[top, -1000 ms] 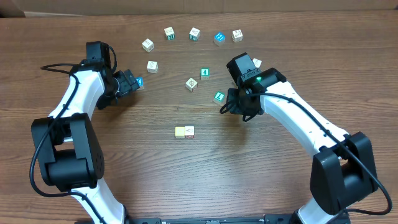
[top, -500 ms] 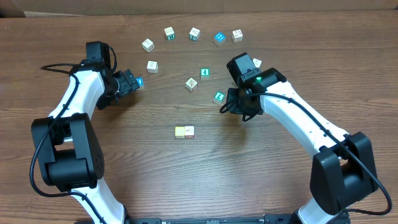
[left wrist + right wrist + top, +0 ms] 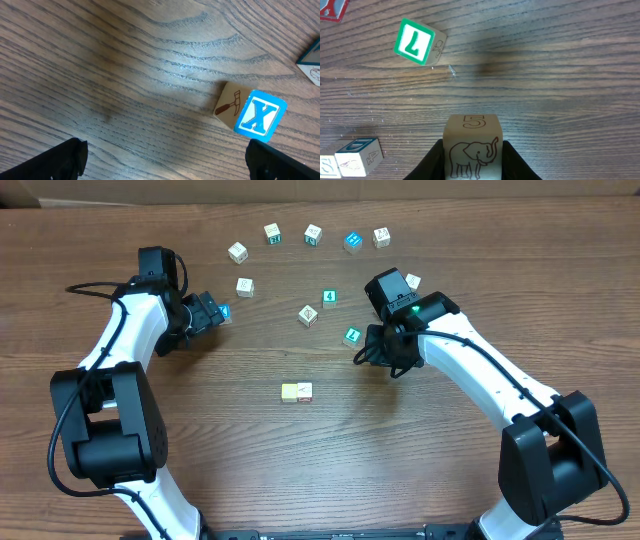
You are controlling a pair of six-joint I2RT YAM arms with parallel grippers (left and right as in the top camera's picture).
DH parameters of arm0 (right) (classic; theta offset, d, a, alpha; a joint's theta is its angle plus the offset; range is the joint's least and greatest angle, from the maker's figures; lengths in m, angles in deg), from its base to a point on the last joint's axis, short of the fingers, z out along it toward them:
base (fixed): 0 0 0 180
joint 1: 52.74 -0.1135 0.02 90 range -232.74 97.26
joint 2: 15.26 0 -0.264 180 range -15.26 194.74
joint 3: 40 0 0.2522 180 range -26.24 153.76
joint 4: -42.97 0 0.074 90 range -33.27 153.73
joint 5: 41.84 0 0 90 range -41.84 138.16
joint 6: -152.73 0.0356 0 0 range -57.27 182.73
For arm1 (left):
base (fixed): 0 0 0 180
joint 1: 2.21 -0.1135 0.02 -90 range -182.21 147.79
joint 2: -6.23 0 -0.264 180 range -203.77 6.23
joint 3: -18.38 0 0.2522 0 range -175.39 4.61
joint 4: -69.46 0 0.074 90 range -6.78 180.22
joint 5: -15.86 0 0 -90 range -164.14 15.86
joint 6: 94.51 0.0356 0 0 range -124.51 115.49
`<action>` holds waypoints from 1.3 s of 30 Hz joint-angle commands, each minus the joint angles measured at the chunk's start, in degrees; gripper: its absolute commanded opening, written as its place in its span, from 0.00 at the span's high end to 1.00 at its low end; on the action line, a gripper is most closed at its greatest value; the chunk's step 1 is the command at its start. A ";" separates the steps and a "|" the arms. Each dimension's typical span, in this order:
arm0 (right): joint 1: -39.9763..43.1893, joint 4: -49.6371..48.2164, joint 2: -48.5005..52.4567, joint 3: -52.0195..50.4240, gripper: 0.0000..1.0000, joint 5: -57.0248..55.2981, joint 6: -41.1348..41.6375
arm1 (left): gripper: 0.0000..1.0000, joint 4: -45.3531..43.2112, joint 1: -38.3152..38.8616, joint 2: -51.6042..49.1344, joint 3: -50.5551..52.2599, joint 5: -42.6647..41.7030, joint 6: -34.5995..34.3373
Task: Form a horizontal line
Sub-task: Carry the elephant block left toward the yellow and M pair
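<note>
The horizontal line stands as a short row of two touching cubes, a pale yellow cube [image 3: 290, 391] and a whitish cube [image 3: 304, 390], at the table's middle; the row [image 3: 357, 151] also shows at the lower left of the right wrist view. My right gripper [image 3: 368, 352] hovers up and to the right of it, shut on a whitish elephant cube [image 3: 472, 147] with a "5" on top. Far to the left, my left gripper [image 3: 167, 162] is open over bare wood, with a blue X cube [image 3: 260, 116] just ahead of its right finger.
Loose cubes lie in an arc at the back: whitish ones [image 3: 237, 251] [image 3: 245, 286] [image 3: 308, 315] [image 3: 381, 237], a blue one [image 3: 352, 242] and teal ones [image 3: 329, 298] [image 3: 352, 335]. A green "7" cube [image 3: 415, 41] lies ahead of the right gripper.
</note>
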 commanded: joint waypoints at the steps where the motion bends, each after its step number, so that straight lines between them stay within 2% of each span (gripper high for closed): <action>1: -0.22 -0.11 -0.35 -0.31 0.75 -0.09 0.28 | 0.00 -0.20 0.37 -0.63 -0.92 0.37 0.07; 18: -0.22 -9.01 -0.35 -8.63 0.75 -0.09 2.14 | 0.00 -0.17 0.37 -0.63 -0.92 0.37 0.07; 39: -0.22 -8.96 -0.31 -8.66 0.75 -0.04 2.14 | 0.00 -0.20 0.37 -0.63 -0.92 0.37 0.07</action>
